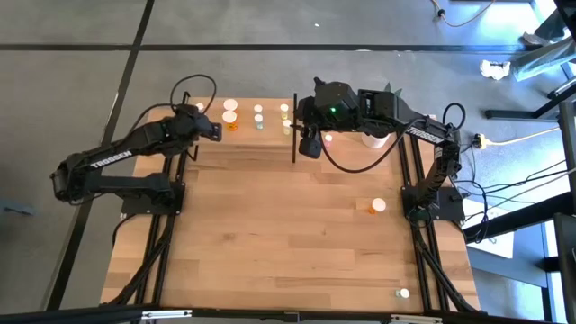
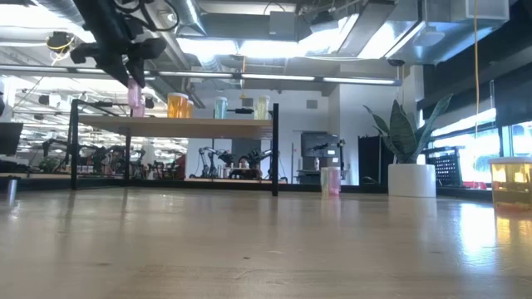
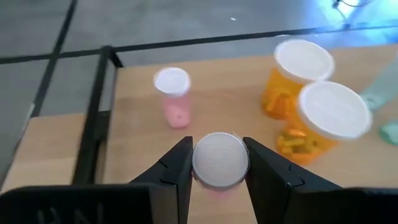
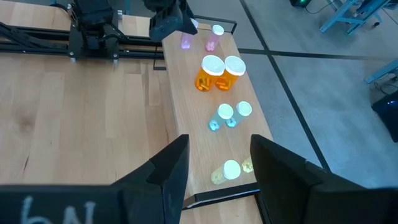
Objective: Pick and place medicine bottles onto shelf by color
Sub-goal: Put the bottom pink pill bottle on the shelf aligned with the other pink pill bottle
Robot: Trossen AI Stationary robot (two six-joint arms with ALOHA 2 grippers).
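The shelf is a raised light-wood board on black posts at the table's far side. On it stand a pink bottle, two orange bottles, two teal ones and yellowish ones, all upright on their bases. My left gripper hangs over the shelf's left end, shut on another pink bottle. My right gripper hovers open, high over the shelf's right end, with nothing between its fingers. My left gripper pinches the pink bottle's white cap between its two fingers, one on each side of the cap. The fingers slant down from the near left. The bottle hangs upright below them, its bottom close above the shelf board.
A plant in a white pot stands right of the shelf, with a pink bottle on the table beside it. An orange bottle stands at mid right and a small bottle near the front right corner. Bare wood fills the middle.
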